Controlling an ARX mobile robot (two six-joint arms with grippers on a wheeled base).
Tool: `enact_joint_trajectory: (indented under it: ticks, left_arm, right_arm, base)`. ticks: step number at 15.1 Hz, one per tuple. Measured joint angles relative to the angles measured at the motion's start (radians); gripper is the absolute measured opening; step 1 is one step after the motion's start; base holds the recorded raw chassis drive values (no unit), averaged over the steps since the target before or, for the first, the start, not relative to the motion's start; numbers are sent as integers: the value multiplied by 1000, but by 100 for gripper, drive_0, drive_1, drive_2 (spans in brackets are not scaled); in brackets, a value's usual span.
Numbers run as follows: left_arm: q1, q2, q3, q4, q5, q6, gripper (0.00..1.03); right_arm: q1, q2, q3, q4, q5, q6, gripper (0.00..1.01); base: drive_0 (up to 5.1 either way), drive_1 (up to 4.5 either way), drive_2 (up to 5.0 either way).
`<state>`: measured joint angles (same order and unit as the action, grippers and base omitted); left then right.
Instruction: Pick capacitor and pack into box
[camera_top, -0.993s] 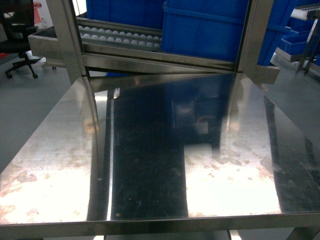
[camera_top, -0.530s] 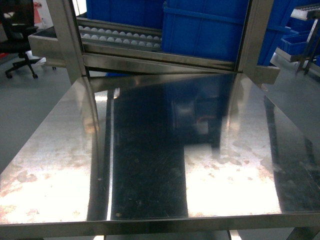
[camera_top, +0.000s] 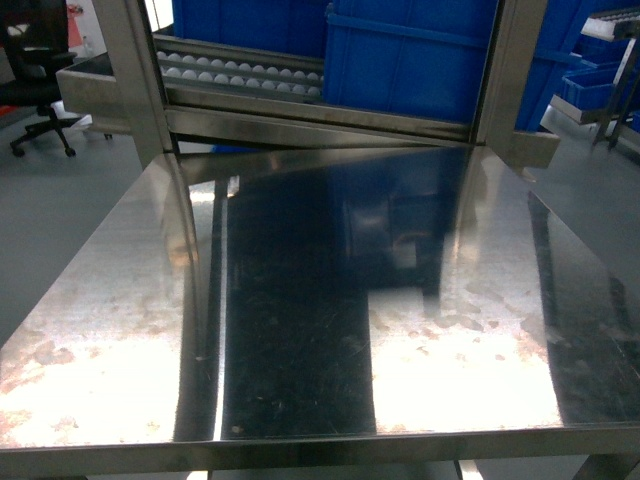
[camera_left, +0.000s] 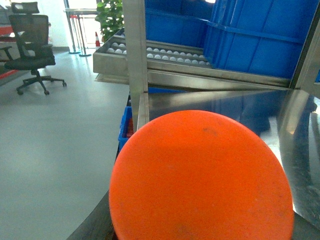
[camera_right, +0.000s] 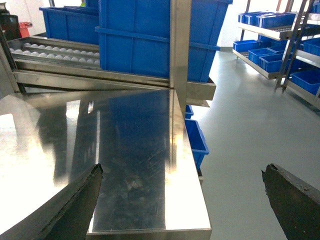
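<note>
The capacitor (camera_left: 200, 175) fills the lower half of the left wrist view, its flat round orange-red top facing the camera. My left gripper (camera_left: 200, 232) is almost wholly hidden behind it; only dark fingers show at the lower left and lower right, against the capacitor's sides, so the gripper looks shut on it. It hangs off the left edge of the steel table (camera_left: 220, 105). My right gripper (camera_right: 182, 200) stands wide open over the table's right front corner (camera_right: 150, 200), nothing between its fingers. The box is out of view. Neither gripper shows in the head view.
The bare steel table (camera_top: 300, 330) fills the head view. Behind it stand upright steel posts (camera_top: 135, 70), a roller conveyor (camera_top: 240, 75) and large blue bins (camera_top: 410, 60). An office chair (camera_left: 32, 50) is far left on the grey floor; shelves with small blue bins (camera_right: 280, 45) are far right.
</note>
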<state>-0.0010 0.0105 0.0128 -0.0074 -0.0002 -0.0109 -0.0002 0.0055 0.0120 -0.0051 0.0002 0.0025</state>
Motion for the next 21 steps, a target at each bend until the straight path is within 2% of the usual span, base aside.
enact_joint_trajectory:
  ticks: [21]
  left_arm:
    - [0,0,0,0,0,11,44]
  right_arm:
    - [0,0,0,0,-2,-1,98]
  base:
    - [0,0,0]
